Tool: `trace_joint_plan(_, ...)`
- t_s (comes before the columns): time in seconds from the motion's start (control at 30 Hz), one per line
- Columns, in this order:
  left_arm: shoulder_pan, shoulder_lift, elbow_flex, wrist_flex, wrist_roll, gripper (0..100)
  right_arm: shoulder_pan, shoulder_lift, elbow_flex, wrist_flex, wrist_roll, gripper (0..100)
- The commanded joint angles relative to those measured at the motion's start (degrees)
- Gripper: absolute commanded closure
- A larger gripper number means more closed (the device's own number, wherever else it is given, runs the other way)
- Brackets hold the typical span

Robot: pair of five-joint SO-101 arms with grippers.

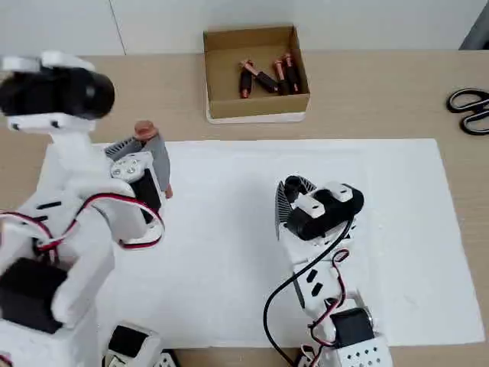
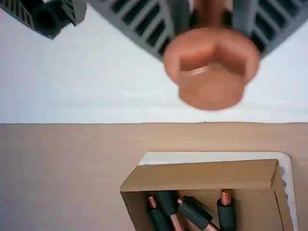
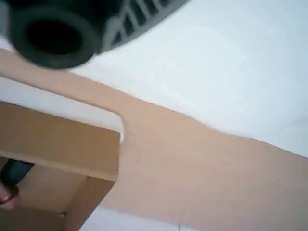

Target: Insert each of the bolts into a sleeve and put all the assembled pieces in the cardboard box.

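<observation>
My left gripper (image 1: 144, 145) is shut on a copper bolt (image 1: 145, 129) and holds it above the left part of the white sheet. In the left wrist view the bolt's hexagonal head (image 2: 211, 67) sticks out between the grey fingers (image 2: 139, 19). My right gripper (image 1: 290, 195), near the sheet's middle, is shut on a black sleeve (image 1: 292, 185), whose open end (image 3: 52, 36) shows in the right wrist view. The same sleeve (image 2: 47, 17) appears far off in the left wrist view. The cardboard box (image 1: 221, 107) stands beyond the sheet and holds several assembled pieces (image 1: 266, 78).
A white sheet (image 1: 229, 252) covers the middle of the wooden table. Black scissors (image 1: 470, 107) lie at the far right edge. The box wall (image 2: 202, 175) and its corner (image 3: 62, 144) show in the wrist views, with bare wood beside them.
</observation>
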Motion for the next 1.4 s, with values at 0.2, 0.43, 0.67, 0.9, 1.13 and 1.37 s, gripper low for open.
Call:
trace_joint_plan(0.2, 0.2, -10.1, 31.0, -25.4, 4.4, 99, -7.0, -0.5, 0.4, 6.0, -0.5, 99.5)
trace_joint_plan(0.43, 7.8, -10.5, 38.5, -32.5, 5.0, 99, -11.6, -0.5, 0.4, 7.9, -0.5, 99.5)
trace_joint_plan(0.67, 12.5, -10.5, 41.5, -36.1, -2.5, 99, -16.2, 0.0, 0.4, 8.2, -0.5, 99.5)
trace_joint_plan(0.9, 12.4, -15.4, 43.2, -36.3, -2.5, 99, -16.8, -0.4, 0.4, 11.1, -0.6, 99.5)
trace_joint_plan(1.13, 12.3, -16.9, 48.7, -40.5, -2.4, 99, -16.8, -0.4, 0.4, 10.9, -5.7, 99.5)
trace_joint_plan(1.37, 12.3, -16.3, 49.5, -44.3, 1.8, 99, -16.9, -0.5, 0.4, 10.9, -5.9, 99.5)
